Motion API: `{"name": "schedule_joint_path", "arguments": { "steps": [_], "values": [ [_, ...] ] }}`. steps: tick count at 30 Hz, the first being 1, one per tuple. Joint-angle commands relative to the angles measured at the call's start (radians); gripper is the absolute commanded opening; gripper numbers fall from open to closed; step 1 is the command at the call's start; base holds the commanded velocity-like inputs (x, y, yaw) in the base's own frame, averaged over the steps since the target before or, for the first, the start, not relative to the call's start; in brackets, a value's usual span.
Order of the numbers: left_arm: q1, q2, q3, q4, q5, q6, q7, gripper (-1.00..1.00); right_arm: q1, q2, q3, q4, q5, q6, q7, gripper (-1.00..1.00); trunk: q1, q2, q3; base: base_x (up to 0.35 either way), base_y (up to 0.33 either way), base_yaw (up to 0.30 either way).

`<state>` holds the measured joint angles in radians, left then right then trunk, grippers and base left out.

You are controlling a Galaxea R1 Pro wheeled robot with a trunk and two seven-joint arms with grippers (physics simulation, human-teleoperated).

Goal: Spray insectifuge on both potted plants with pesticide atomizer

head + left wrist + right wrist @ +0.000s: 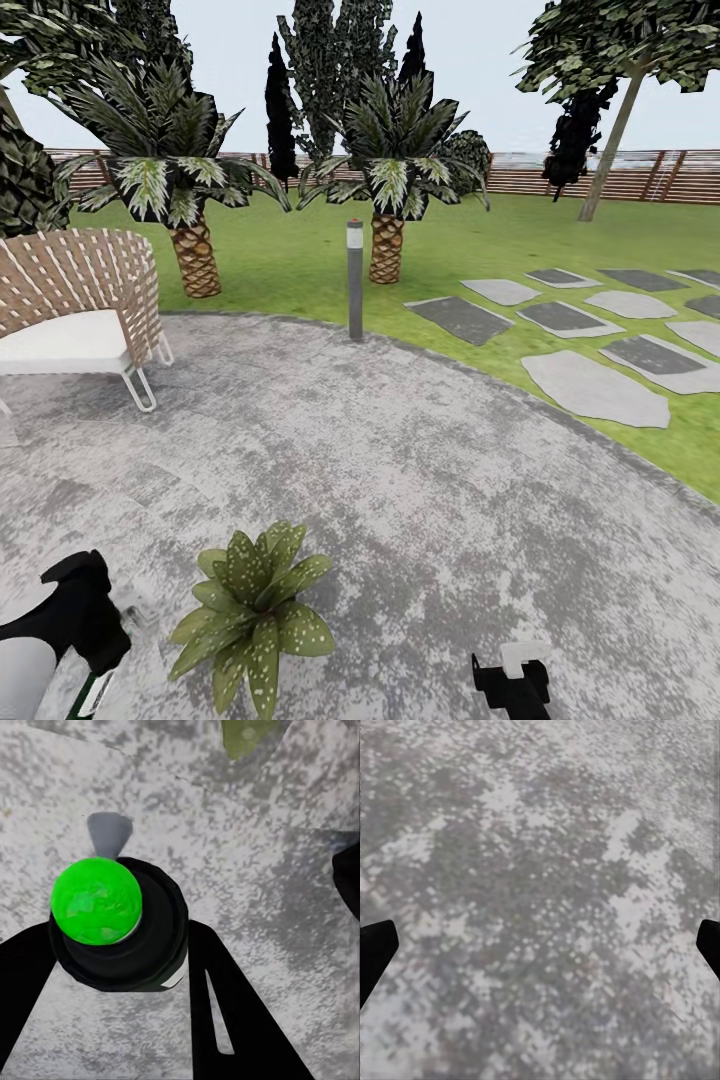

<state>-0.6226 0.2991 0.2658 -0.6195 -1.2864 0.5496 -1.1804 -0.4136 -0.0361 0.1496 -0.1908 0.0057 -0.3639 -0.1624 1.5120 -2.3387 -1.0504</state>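
Note:
My left gripper [92,640] sits low at the left of the head view, shut on the pesticide atomizer [90,693]. In the left wrist view the atomizer [96,900] is a dark round bottle whose top glows bright green, held between the two black fingers [225,997] over the grey patio. The broad-leaved potted plant [255,610] stands just right of that gripper, its pot hidden under the spotted leaves; one leaf [247,735] shows beyond the bottle. The thinner, spikier plant is out of view. My right gripper [512,685] hangs open over bare stone, fingertips [375,952] far apart.
A woven chair [75,310] with a white cushion stands at the patio's left. A grey bollard lamp [355,280] marks the patio edge, with two palms [387,245] on the lawn behind. Stepping stones [595,385] run right; a slatted fence [640,175] closes the back.

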Motion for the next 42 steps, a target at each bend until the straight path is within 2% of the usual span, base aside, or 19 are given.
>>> {"name": "schedule_joint_path", "arguments": {
  "steps": [1, 3, 4, 5, 7, 8, 9, 10, 12, 13, 14, 17, 18, 19, 20, 22, 25, 42],
  "values": [
    [-0.004, 0.011, 0.004, -0.004, 0.001, 0.008, -0.005, -1.00, -0.001, 0.000, 0.008, 0.001, 0.001, -0.001, -0.008, 1.00, 0.000, 0.000, -0.001, 0.000, 0.000, 0.000],
    [-0.009, 0.042, 0.014, -0.023, 0.024, 0.007, -0.002, -1.00, -0.001, 0.001, 0.008, 0.001, 0.000, -0.001, -0.008, 1.00, 0.000, 0.000, -0.001, 0.000, 0.000, 0.000],
    [-0.008, 0.057, 0.047, -0.051, 0.079, -0.003, 0.009, -1.00, -0.001, 0.002, 0.008, 0.001, 0.000, -0.001, -0.008, 1.00, 0.000, 0.000, -0.001, 0.000, 0.000, 0.000],
    [-0.007, 0.063, 0.064, -0.068, 0.106, -0.020, 0.036, -1.00, -0.001, 0.002, 0.008, 0.001, 0.000, -0.001, -0.008, 1.00, 0.000, 0.000, -0.001, 0.000, 0.000, 0.000],
    [-0.007, 0.069, 0.094, -0.095, 0.128, -0.045, 0.116, -1.00, -0.001, 0.002, 0.008, 0.001, 0.000, -0.001, -0.008, 1.00, 0.000, 0.000, -0.001, 0.000, 0.000, 0.000],
    [-0.007, 0.070, 0.125, -0.116, 0.134, -0.051, 0.161, -1.00, -0.001, 0.002, 0.008, 0.001, 0.000, -0.001, -0.008, 1.00, 0.000, 0.000, -0.001, 0.000, 0.000, 0.000],
    [-0.007, 0.069, 0.150, -0.133, 0.136, -0.053, 0.181, -1.00, -0.001, 0.002, 0.008, 0.001, 0.000, -0.001, -0.008, 1.00, 0.000, 0.000, -0.001, 0.000, 0.000, 0.000],
    [-0.007, 0.065, 0.190, -0.157, 0.141, -0.055, 0.198, -1.00, -0.001, 0.002, 0.008, 0.001, 0.000, -0.001, -0.008, 1.00, 0.000, 0.000, -0.001, 0.000, 0.000, 0.000],
    [-0.007, 0.048, 0.231, -0.188, 0.165, -0.057, 0.213, -1.00, -0.001, 0.003, 0.008, 0.001, 0.000, -0.001, -0.008, 1.00, 0.000, 0.000, -0.001, 0.000, 0.000, 0.000],
    [-0.008, 0.015, 0.246, -0.204, 0.201, -0.058, 0.220, -1.00, -0.001, 0.004, 0.008, 0.001, -0.001, -0.001, -0.008, 1.00, 0.000, 0.000, -0.001, 0.000, 0.000, 0.000],
    [-0.008, -0.006, 0.253, -0.226, 0.226, -0.058, 0.225, -1.00, -0.001, 0.004, 0.008, 0.001, -0.002, -0.001, -0.008, 1.00, 0.000, 0.000, -0.001, 0.000, 0.000, 0.000],
    [-0.003, -0.043, 0.257, -0.296, 0.294, -0.059, 0.236, -1.00, -0.001, 0.008, 0.008, 0.001, -0.005, -0.001, -0.008, 1.00, 0.000, 0.000, -0.001, 0.000, 0.000, 0.000],
    [0.000, -0.063, 0.257, -0.309, 0.362, -0.060, 0.253, -1.00, -0.001, 0.009, 0.007, 0.001, -0.006, 0.000, -0.008, 1.00, 0.000, 0.000, -0.001, 0.000, 0.000, 0.000],
    [0.001, -0.068, 0.256, -0.305, 0.395, -0.064, 0.268, -1.00, -0.001, 0.010, 0.006, 0.001, -0.006, 0.000, -0.008, 1.00, 0.000, 0.000, -0.001, 0.000, 0.000, 0.000],
    [0.002, -0.062, 0.259, -0.312, 0.412, -0.066, 0.277, -1.00, -0.001, 0.009, 0.005, 0.001, -0.004, -0.001, -0.008, 1.00, 0.000, 0.000, -0.001, -0.041, 0.000, 0.000],
    [0.003, -0.061, 0.278, -0.321, 0.413, -0.067, 0.278, -1.00, -0.001, 0.008, 0.006, 0.001, -0.004, -0.001, -0.008, 1.00, 0.000, 0.000, -0.001, -0.234, 0.000, 0.000],
    [0.003, -0.061, 0.282, -0.323, 0.413, -0.066, 0.278, -1.00, -0.001, 0.009, 0.007, 0.001, -0.004, -0.001, -0.008, 1.00, 0.000, 0.000, -0.001, -0.314, 0.000, 0.000],
    [0.003, -0.060, 0.283, -0.324, 0.414, -0.066, 0.279, -1.00, -0.001, 0.010, 0.007, 0.001, -0.004, -0.001, -0.008, 1.00, 0.000, 0.000, -0.001, -0.032, 0.000, 0.236]
  ]
}}
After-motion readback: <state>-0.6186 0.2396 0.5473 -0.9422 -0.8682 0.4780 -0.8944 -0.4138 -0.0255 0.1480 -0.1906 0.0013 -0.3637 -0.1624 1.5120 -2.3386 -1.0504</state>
